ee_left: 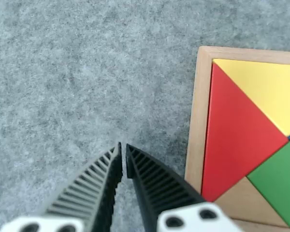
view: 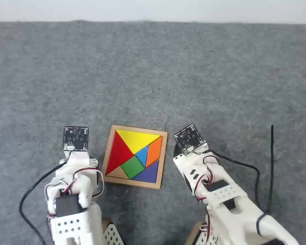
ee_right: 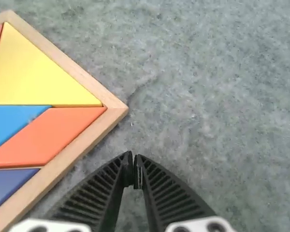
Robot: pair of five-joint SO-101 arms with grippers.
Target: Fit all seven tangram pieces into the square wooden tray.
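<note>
The square wooden tray (view: 108, 153) lies on grey carpet between my two arms, and coloured tangram pieces lie flat inside it. Yellow (view: 137, 139) and red (view: 118, 153) large triangles, an orange piece (view: 154, 152), a green square (view: 133, 167), a small blue piece (view: 142, 154), a purple triangle (view: 150, 173) and a tan triangle (view: 117, 172) cover its floor. My left gripper (ee_left: 123, 147) is shut and holds nothing, just off the tray's rim (ee_left: 195, 121) beside the red triangle (ee_left: 237, 135). My right gripper (ee_right: 134, 157) is shut with nothing in it, near the tray's corner (ee_right: 117, 112) by the orange piece (ee_right: 48, 135).
Grey carpet (view: 153, 71) spreads open beyond the tray to a pale wall at the far edge. A black cable (view: 272, 163) runs along the carpet to the right of the right arm (view: 209, 178). The left arm (view: 74, 173) stands close to the tray's left side.
</note>
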